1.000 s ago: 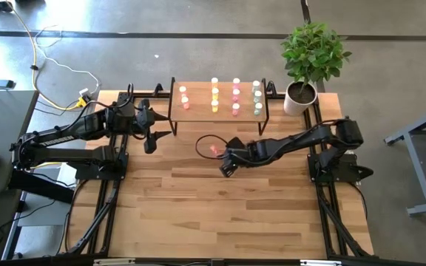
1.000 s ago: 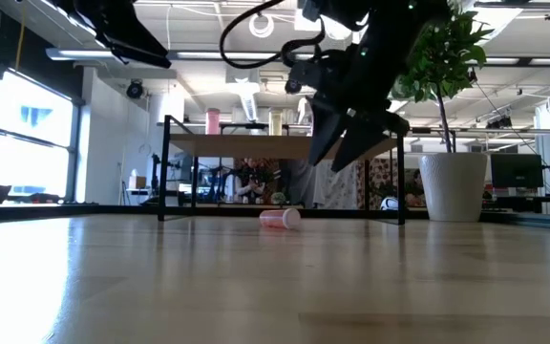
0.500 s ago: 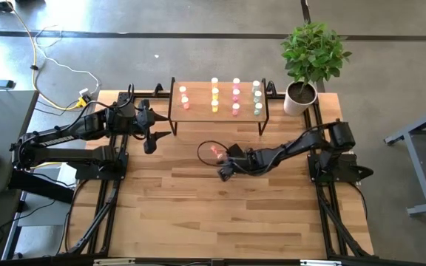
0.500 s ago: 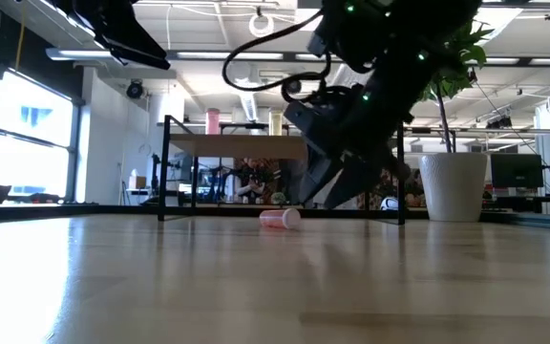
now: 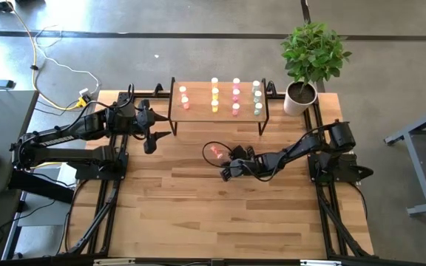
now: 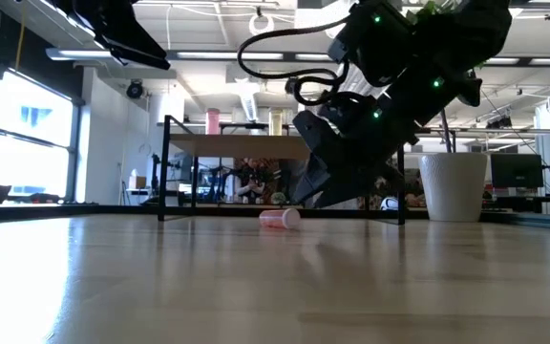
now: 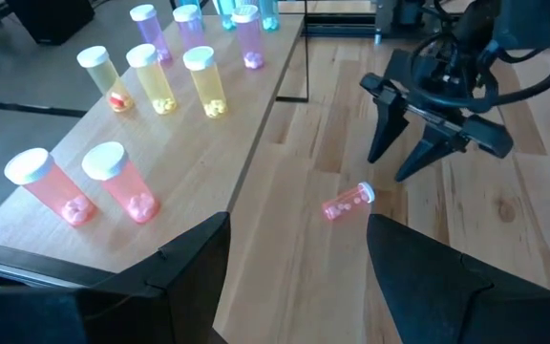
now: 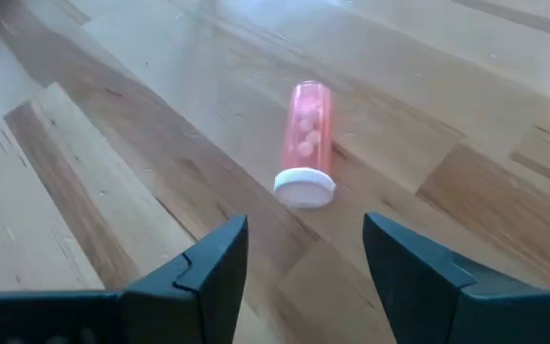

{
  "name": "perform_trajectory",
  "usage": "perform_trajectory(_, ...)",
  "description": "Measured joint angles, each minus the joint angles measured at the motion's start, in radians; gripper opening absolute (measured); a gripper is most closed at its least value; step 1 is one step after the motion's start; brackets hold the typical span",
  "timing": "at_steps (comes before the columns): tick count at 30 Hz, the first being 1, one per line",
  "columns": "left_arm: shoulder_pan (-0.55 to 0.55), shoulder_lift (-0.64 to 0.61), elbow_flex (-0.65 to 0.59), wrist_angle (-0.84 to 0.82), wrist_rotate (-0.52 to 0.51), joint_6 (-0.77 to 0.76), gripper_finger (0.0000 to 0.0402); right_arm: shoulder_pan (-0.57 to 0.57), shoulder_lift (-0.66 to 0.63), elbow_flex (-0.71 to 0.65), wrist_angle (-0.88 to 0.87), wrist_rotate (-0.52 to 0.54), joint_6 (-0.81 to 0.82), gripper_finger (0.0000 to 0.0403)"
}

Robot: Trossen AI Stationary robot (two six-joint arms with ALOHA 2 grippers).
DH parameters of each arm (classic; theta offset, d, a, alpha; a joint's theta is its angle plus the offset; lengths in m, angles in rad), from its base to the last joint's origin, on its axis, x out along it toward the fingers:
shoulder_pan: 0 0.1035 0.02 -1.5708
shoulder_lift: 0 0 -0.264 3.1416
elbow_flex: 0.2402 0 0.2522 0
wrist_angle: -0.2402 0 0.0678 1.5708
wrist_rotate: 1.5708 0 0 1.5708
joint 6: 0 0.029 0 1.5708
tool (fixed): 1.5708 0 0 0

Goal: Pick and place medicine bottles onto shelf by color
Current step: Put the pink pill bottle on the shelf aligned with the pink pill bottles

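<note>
A red bottle with a white cap lies on its side on the table, in front of the shelf; its cap end faces my right gripper. My right gripper hangs open just above the table, a little short of the bottle, touching nothing. It also shows in the high view. My left gripper waits open, raised, left of the shelf. Red, yellow, pink and pale green bottles stand upright in columns on the shelf top.
A potted plant in a white pot stands at the table's far right corner, beside the shelf. The shelf's black legs rise behind the lying bottle. Bare wood stretches across the near half of the table.
My right gripper has sunk toward the table and tipped to a flatter slant, ending low beside the lying red bottle. The bottle has stayed where it was.
</note>
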State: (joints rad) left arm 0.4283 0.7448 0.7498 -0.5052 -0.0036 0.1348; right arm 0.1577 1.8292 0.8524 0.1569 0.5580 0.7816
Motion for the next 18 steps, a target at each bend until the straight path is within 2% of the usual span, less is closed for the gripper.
perform_trajectory(10,0.000,0.000,0.000,0.000,-0.006,-0.001,0.0239,0.000,0.069,-0.001,0.101,-0.010,-0.063,0.0199)
perform_trajectory(18,0.000,0.000,0.000,0.000,-0.008,-0.001,0.0239,-0.020,0.071,-0.001,0.105,0.005,-0.110,0.0199)
